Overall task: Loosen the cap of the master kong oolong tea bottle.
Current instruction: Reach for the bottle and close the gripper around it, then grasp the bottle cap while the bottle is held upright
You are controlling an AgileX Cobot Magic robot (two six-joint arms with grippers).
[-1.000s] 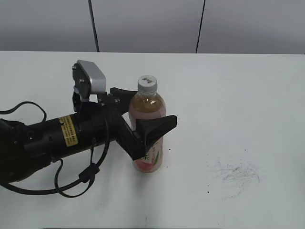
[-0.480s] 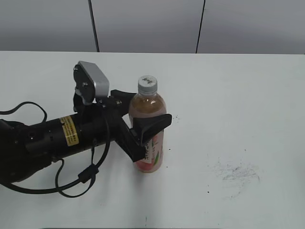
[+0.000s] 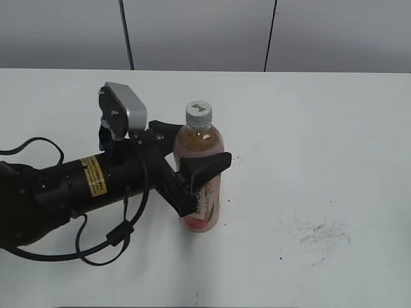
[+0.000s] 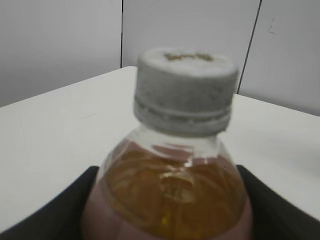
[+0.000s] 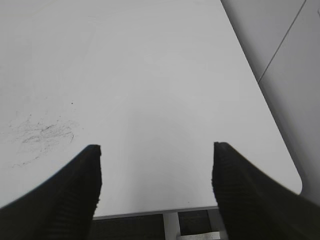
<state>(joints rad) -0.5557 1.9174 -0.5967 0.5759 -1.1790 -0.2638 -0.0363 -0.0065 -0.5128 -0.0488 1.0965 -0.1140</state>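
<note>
The master kong oolong tea bottle (image 3: pixel 200 144) stands upright on the white table, with amber tea and a pink label. Its white-grey ribbed cap (image 3: pixel 198 113) is on, with a small dark mark on top. My left gripper (image 3: pixel 192 142) comes in from the left, and its two black fingers press on either side of the bottle's body below the shoulder. In the left wrist view the bottle (image 4: pixel 170 185) and cap (image 4: pixel 185 92) fill the frame between the fingers (image 4: pixel 170 220). My right gripper (image 5: pixel 157 170) is open and empty over bare table, out of the exterior view.
Grey scuff marks (image 3: pixel 318 232) lie on the table right of the bottle and also show in the right wrist view (image 5: pixel 40 132). The table's edge (image 5: pixel 200 207) lies just beyond the right fingers. A black cable (image 3: pixel 115 237) loops under the left arm.
The left gripper's fingers have closed in onto the bottle's sides; the near finger moved slightly left. The bottle stays upright in place.
</note>
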